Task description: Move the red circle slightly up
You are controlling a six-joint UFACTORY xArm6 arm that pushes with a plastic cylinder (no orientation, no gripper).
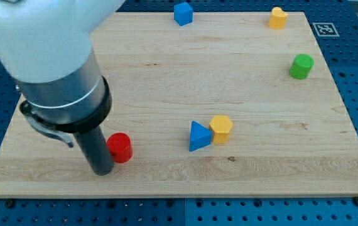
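Observation:
The red circle block [121,147] stands on the wooden board [166,75] at the view's lower left. My tip [102,171] is down on the board just left of and slightly below the red circle, touching or nearly touching its left side. The rod and the arm's grey and white body [53,56] rise toward the view's upper left and hide part of the board there.
A blue triangle [198,136] and a yellow hexagon [221,128] touch near the middle bottom. A blue block [183,13] is at the top middle. A yellow heart-shaped block [278,17] is at the top right. A green circle [301,66] is at the right.

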